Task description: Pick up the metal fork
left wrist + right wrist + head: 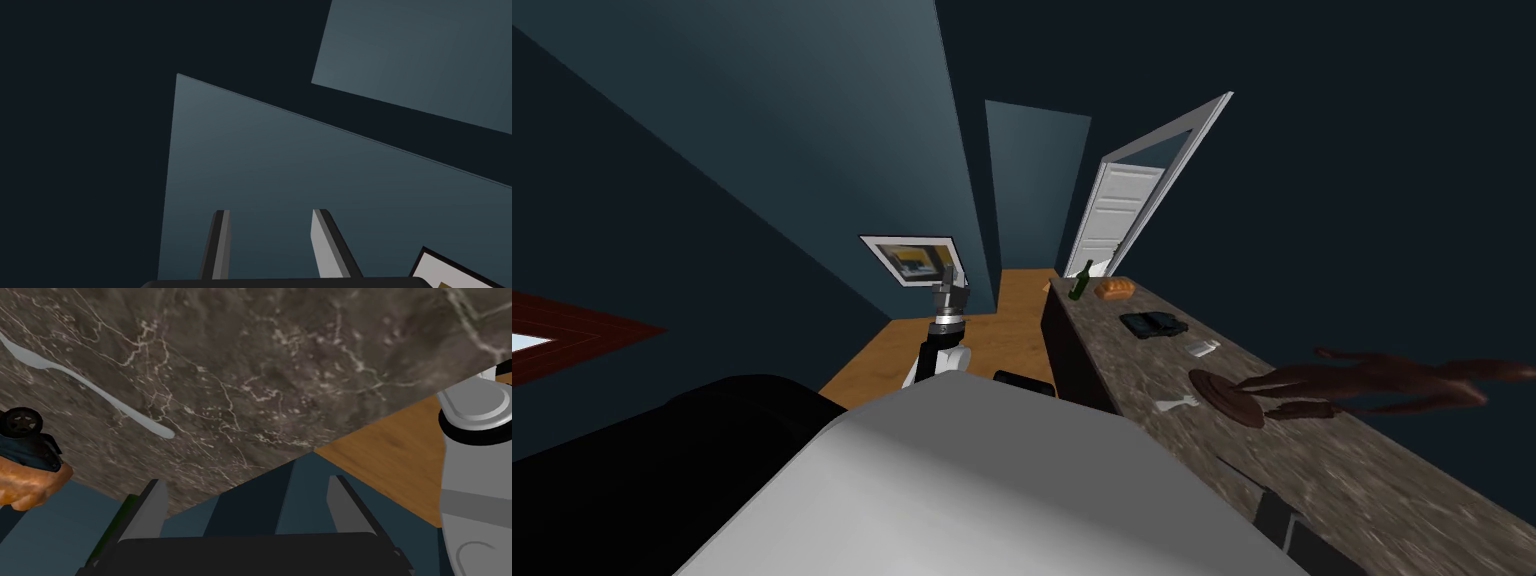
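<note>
The fork is a small pale grey piece lying flat on the dark marbled counter, next to a brown plate. In the right wrist view the fork lies on the stone with its handle end nearest my hand. My right gripper hovers above the counter's edge, open and with nothing in it. The fork sits ahead of it, off beyond one finger. My left gripper is open and held up in front of my chest.
Further along the counter stand a green bottle, a loaf of bread, a dark toy car and a small white item. A brown branching piece stands on the plate, which is its base. A white door stands open beyond the wooden floor.
</note>
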You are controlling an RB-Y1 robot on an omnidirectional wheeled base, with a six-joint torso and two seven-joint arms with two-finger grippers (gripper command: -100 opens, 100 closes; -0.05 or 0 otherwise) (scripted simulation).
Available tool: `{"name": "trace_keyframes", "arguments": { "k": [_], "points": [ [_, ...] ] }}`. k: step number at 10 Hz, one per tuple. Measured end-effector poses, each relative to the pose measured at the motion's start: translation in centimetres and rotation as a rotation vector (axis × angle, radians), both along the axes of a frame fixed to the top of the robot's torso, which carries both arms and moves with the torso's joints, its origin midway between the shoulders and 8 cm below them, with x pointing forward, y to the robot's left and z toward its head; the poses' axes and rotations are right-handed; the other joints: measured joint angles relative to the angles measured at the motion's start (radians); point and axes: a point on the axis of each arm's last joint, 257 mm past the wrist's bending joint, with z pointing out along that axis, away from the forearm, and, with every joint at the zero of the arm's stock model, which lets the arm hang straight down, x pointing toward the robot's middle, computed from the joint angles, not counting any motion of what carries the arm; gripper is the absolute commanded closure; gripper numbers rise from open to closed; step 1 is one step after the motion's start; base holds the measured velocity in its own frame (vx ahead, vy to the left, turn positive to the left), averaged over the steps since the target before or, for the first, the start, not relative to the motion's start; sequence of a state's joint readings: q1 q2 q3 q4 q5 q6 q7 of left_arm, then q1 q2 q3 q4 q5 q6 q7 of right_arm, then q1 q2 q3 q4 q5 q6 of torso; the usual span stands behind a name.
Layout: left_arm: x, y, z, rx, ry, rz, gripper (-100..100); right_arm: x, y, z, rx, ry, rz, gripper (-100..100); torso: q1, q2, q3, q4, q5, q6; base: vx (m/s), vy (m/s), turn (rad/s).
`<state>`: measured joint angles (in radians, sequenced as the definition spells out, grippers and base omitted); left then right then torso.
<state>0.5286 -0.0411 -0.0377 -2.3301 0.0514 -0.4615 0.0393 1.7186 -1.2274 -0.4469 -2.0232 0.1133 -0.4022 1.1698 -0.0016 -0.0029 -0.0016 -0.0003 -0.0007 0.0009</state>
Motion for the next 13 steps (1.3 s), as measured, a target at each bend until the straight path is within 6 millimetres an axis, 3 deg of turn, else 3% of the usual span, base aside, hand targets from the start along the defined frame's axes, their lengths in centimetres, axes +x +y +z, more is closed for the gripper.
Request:
{"name": "trace_keyframes", "arguments": {
  "k": [6, 13],
  "points": [
    [0.0, 0.0, 0.0, 0.000, 0.000, 0.000, 0, -2.4, -2.9, -1.1, -0.144, 0.137, 0.210, -100, -0.001, -0.001, -0.001, 0.000, 0.000, 0.000, 0.017, -0.032, 0.137],
    [0.0, 0.0, 0.0, 0.000, 0.000, 0.000, 0, -2.8, -5.9, -2.3, -0.259, 0.243, 0.454, -100, -0.001, -0.001, -0.001, 0.000, 0.000, 0.001, 0.022, -0.032, 0.112]
  ]
}}
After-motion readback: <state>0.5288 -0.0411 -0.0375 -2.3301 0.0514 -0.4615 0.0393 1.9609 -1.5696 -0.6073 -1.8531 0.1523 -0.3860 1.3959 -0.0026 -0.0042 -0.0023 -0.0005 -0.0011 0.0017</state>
